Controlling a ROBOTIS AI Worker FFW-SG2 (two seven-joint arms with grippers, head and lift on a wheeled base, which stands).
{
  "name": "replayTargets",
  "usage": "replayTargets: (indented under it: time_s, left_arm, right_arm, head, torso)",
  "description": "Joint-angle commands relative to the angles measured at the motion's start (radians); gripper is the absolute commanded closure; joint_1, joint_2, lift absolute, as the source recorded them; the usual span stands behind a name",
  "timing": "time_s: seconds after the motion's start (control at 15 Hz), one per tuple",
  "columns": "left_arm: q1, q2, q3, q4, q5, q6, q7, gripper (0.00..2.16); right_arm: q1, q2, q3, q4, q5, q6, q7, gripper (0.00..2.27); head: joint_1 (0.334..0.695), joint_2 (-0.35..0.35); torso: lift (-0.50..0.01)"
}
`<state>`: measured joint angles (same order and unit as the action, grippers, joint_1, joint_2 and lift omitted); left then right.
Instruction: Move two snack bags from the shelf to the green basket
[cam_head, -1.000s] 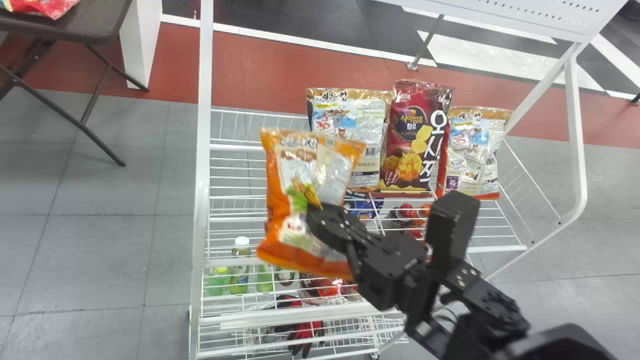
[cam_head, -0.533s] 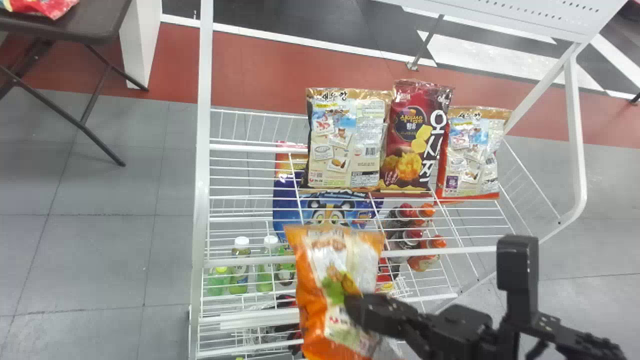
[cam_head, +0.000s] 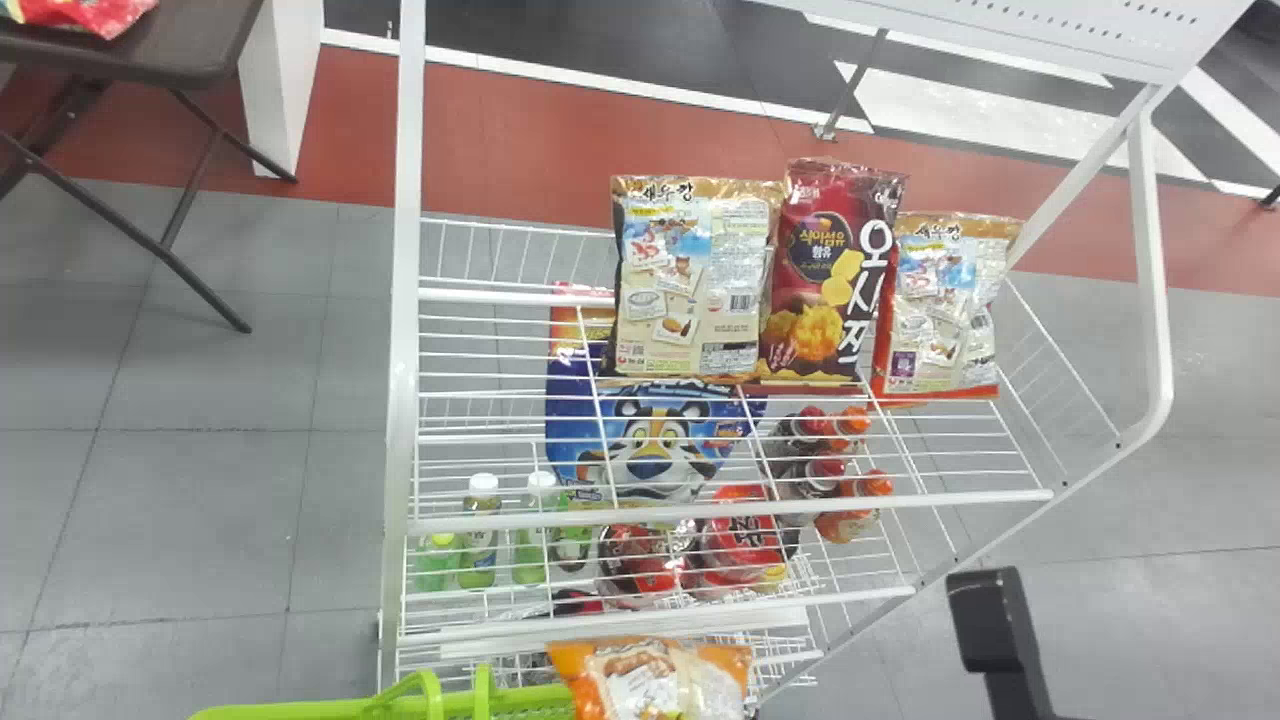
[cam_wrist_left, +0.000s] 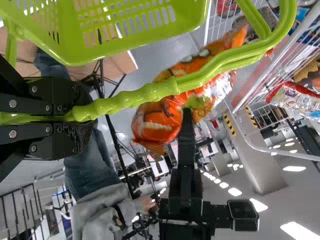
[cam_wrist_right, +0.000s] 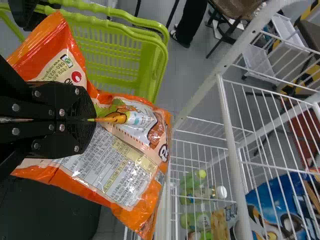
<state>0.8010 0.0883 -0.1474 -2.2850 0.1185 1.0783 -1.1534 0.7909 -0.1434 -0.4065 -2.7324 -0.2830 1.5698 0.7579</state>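
Orange snack bag (cam_head: 650, 680): positioned at six o'clock in the head view, overlapping the rim of the green basket (cam_head: 320, 710) at seven. Right gripper (cam_wrist_right: 91, 120) – fingers pinching this bag. Left gripper (cam_wrist_left: 82, 111) – fingers clamped around the basket handle (cam_wrist_left: 135, 96). Three further snack bags (cam_head: 830, 250) rest on the shelf (cam_head: 730, 513), between one and three o'clock.

The left gripper (cam_wrist_left: 89, 111) is holding the handle (cam_wrist_left: 150, 93) of the green basket (cam_wrist_left: 187, 22), its jaws pressing on it. Beyond the handle, the right arm (cam_wrist_left: 184, 192) is holding one orange snack bag (cam_wrist_left: 157, 122).
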Motion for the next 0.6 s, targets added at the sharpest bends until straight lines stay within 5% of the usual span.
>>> replayTargets:
  time_s: [0.0,0.33,0.53]
  left_arm:
    - [0.000,0.001,-0.006,-0.027,0.001,0.032,0.000,2.15]
    - [0.006,0.002,-0.001,-0.034,0.000,0.038,-0.006,2.15]
    - [0.009,0.001,-0.001,-0.039,0.000,0.038,-0.011,2.15]
  right_arm:
    - [0.001,-0.005,0.100,0.007,0.025,0.002,-0.002,2.25]
    - [-0.013,-0.042,0.354,0.112,0.173,0.002,-0.042,2.25]
    - [-0.055,-0.048,0.388,0.240,0.191,0.002,-0.057,2.25]
  head:
    - [0.695,-0.350]
    - [0.695,-0.350]
    - [0.695,-0.350]
  torso:
    - [-0.016]
    - [-0.016]
    - [-0.016]
